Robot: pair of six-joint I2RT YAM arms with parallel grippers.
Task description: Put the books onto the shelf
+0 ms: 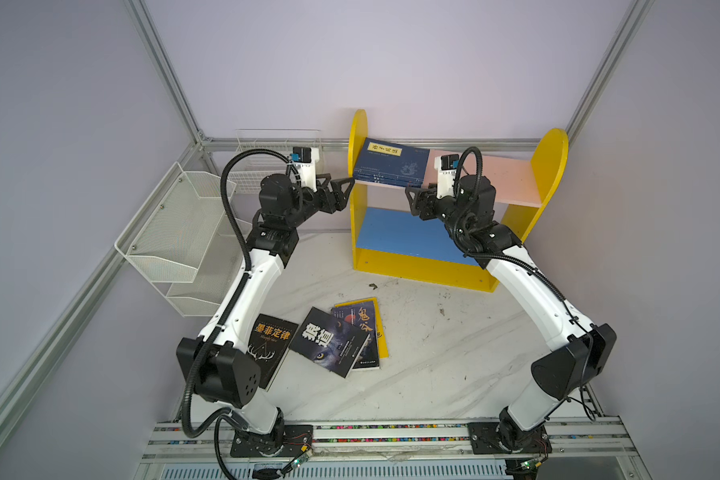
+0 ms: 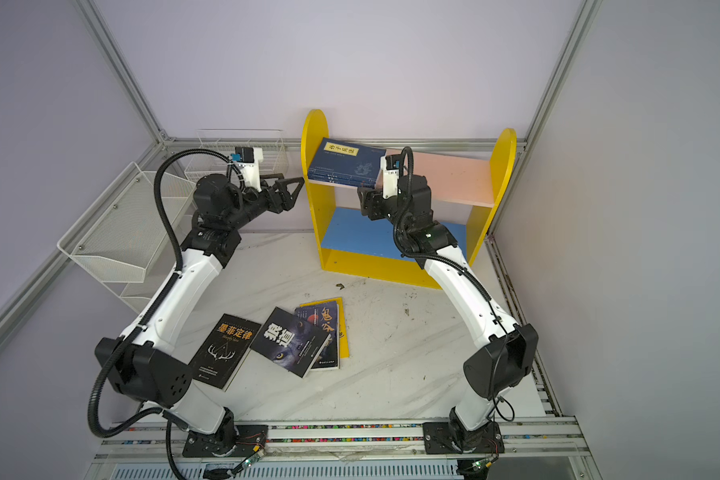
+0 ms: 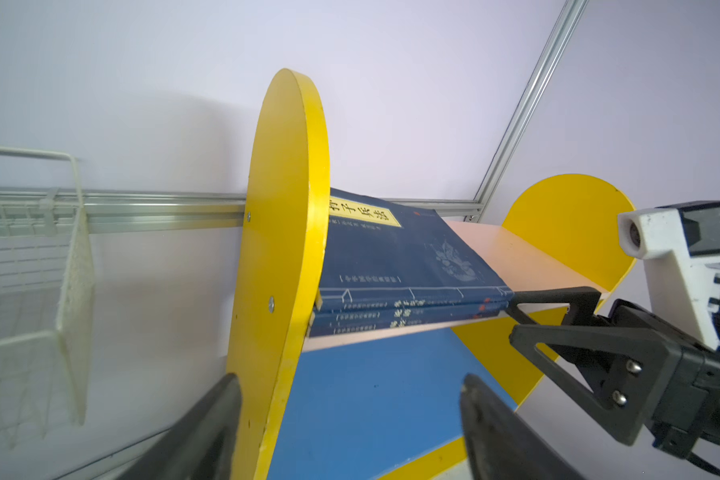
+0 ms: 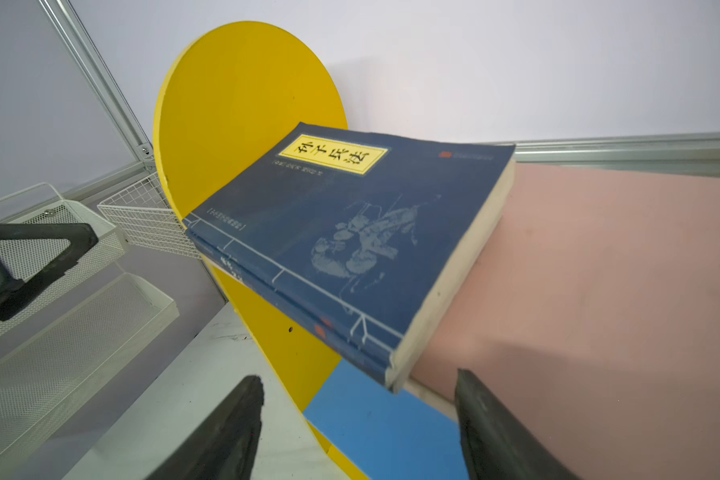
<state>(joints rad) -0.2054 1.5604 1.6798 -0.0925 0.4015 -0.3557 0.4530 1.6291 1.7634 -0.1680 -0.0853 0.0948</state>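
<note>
Navy-blue paper marks the stack of three books (image 1: 391, 164) lying flat at the 9 o'clock end of the pink upper board (image 1: 495, 174) of the shelf (image 1: 551, 166), hard against the yellow side panel; you can count its three spines in the left wrist view. Your left end effector (image 1: 346, 193) hangs just outside that panel, jaws spread and empty. Your right end effector (image 1: 410, 202) faces it from the stack's 4 o'clock corner, jaws likewise spread, its upper finger just beside the stack and gripping nothing. The next move likely turns on this: the four books not yet shelved lie flat on the tabletop (image 1: 454, 365), at 6 o'clock from both end effectors, well apart and lower. The black antler-cover book (image 1: 269, 345) lies alone beside the left arm, its long axis running about 1 to 7 o'clock, so that arm is nearer. Near the middle, the wolf-cover book (image 1: 329, 340) overlaps a dark book (image 1: 366, 328), which rests on a yellow book (image 1: 384, 340). That makes one shelf, two end effectors and seven books.
</note>
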